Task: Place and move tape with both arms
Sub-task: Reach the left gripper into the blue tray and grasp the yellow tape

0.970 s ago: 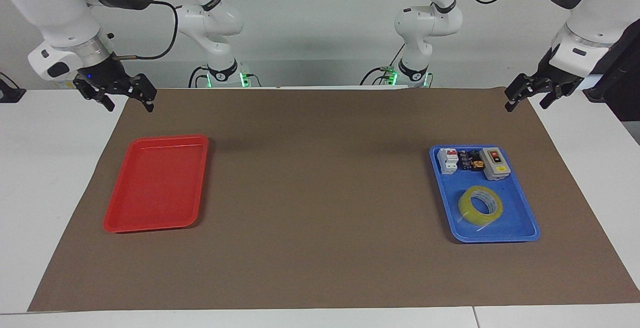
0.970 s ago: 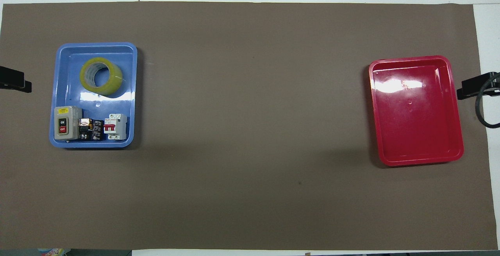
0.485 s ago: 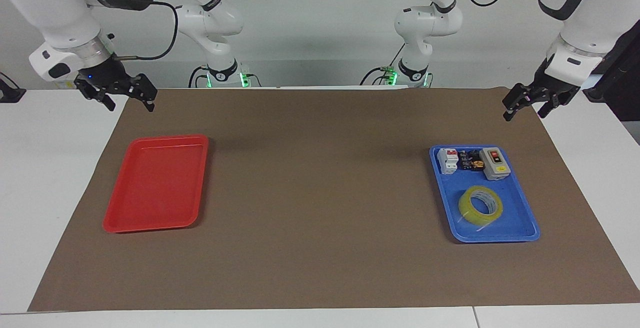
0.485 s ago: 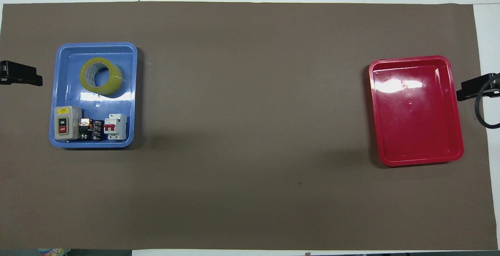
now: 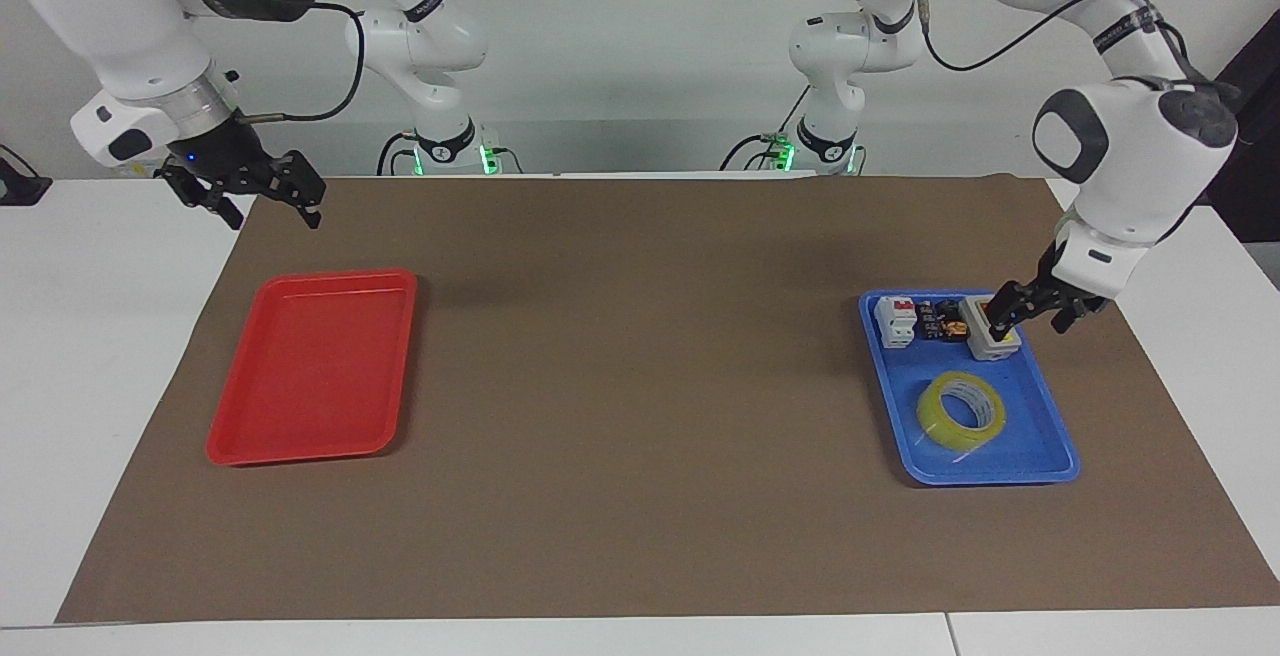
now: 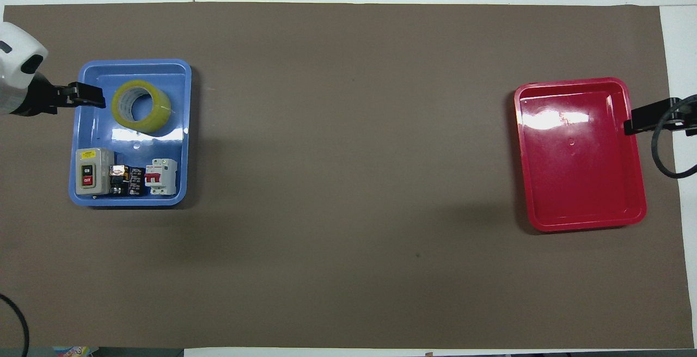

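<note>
Yellow tape [image 5: 961, 410] flat in the blue tray [image 5: 1045, 436] at the left arm's end of the brown mat [image 5: 640, 386], in the half of the tray farther from the robots, touching neither gripper. Nearer the robots in the same tray, a row of three: grey on/off switch box [image 5: 989, 326], small dark component [image 5: 938, 324], white circuit breaker [image 5: 896, 321]. Left gripper [image 5: 1035, 314] raised over the edge of the blue tray on the left arm's side, fingers spread apart and empty, one fingertip [image 5: 1003, 312] overlapping the switch box in the facing view; from overhead, one black finger [image 6: 81, 95] lying across the tray's rim just beside the tape [image 6: 141, 106], contact with the tray not readable. Red tray [image 5: 312, 368] empty at the right arm's end of the mat, well apart from the blue tray. Right gripper [image 5: 265, 198] up in the air over the mat's edge at the right arm's end, jaws open, holding nothing; from overhead, only its black tip [image 6: 648, 117] showing at the red tray's [image 6: 582, 221] outer rim. The two arms' green-lit bases at the robots' edge of the table.
</note>
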